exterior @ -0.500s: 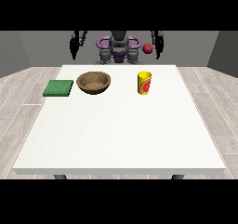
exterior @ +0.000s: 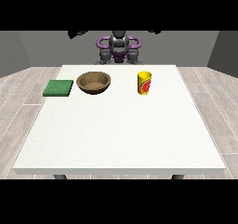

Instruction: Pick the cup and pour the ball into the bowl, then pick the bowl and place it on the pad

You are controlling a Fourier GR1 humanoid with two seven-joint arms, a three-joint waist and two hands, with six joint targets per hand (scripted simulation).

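1. Yellow cup (exterior: 144, 82) upright near table (exterior: 121, 139) far edge, right of brown bowl (exterior: 94, 82) — short pour across.
2. Green pad (exterior: 58, 88) just beside bowl, towards left edge.
3. Ball unseen.
4. Hands (exterior: 77, 33) raised at top — fingers impossible to tell.

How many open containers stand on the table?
2: the wooden bowl left of centre beside the green pad, and the yellow cup to its right.

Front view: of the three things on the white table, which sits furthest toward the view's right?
The yellow cup with a red mark; the brown wooden bowl is mid-left, the flat green pad far left.
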